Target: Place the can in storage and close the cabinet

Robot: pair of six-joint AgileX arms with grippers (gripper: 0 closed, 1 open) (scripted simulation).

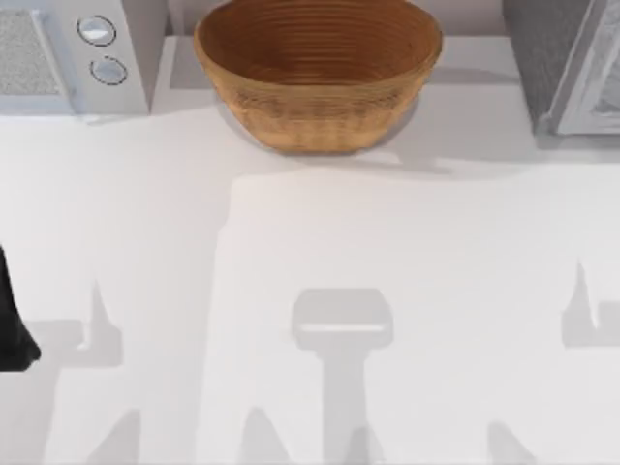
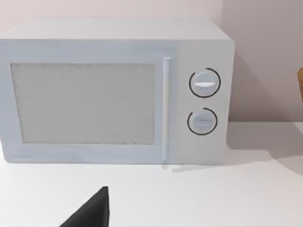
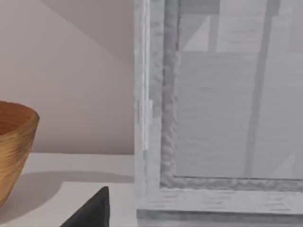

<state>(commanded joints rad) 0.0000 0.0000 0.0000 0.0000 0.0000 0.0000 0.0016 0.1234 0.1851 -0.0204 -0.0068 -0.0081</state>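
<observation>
A woven bowl [image 1: 318,73] sits at the top centre, a white microwave [image 1: 73,53] upper left, a grey cabinet [image 1: 572,63] upper right. The left arm [image 1: 15,325] is parked at the left edge. No writing reads.

I saw the cabinet [image 1: 564,64] at the far right, against the back edge in the top view. It was grey, with a darker textured face and a pale framed panel [image 3: 222,118] set at a slant beside it. Through that panel I made out faint upright and level lines. I could not tell how far the door stood open.
</observation>
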